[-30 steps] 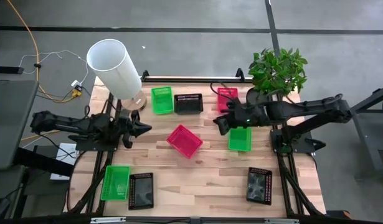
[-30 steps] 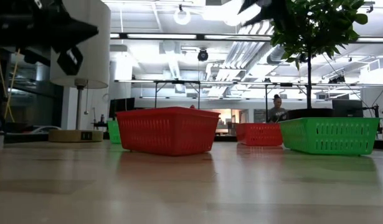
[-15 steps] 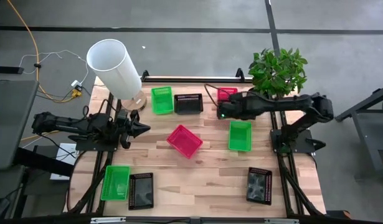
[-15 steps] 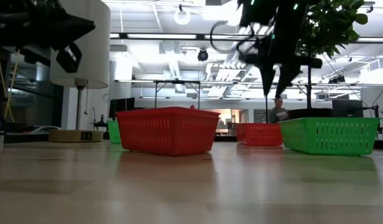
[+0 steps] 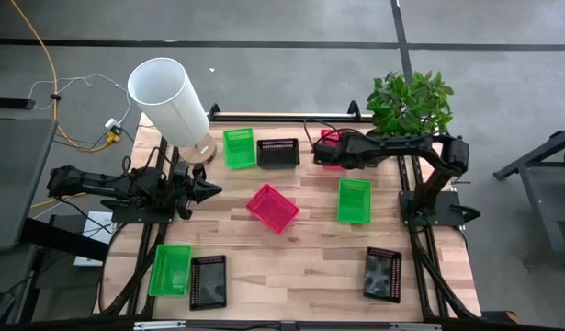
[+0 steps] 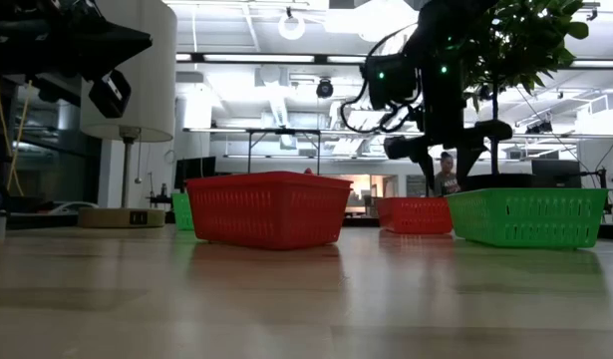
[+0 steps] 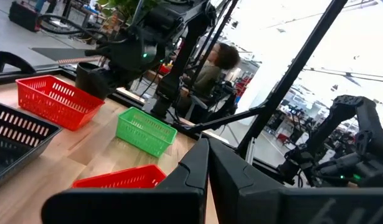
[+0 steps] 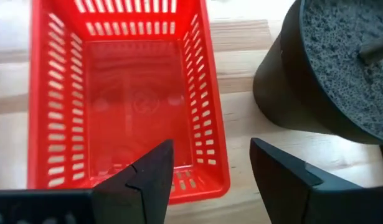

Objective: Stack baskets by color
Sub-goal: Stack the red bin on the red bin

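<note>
No baskets are stacked yet; every one I can see lies alone on the table (image 5: pixel 300 267). The right gripper (image 5: pixel 326 150) hangs over the far pink basket (image 5: pixel 331 138), which sits just beside the plant pot (image 8: pixel 331 68). In the right wrist view its fingers (image 8: pixel 151 168) stand spread, one over the basket's inside and one outside its near wall, gripping nothing. My guess is it is lining up to take that wall.

The left gripper (image 5: pixel 207 190) waits at the table's left side, clenched on nothing, near the white cylinder (image 5: pixel 167 99).

The other pink basket (image 5: pixel 272 208) lies mid-table, tilted. Green baskets: one at the far edge (image 5: pixel 238 147), one on the right (image 5: pixel 354 200), one near-left (image 5: pixel 170 269). Black baskets: one far (image 5: pixel 277 152), one near-left (image 5: pixel 208 280), one near-right (image 5: pixel 382 273). I count only two pink ones in the high view. All the stacking, for each color, is left to do
</note>
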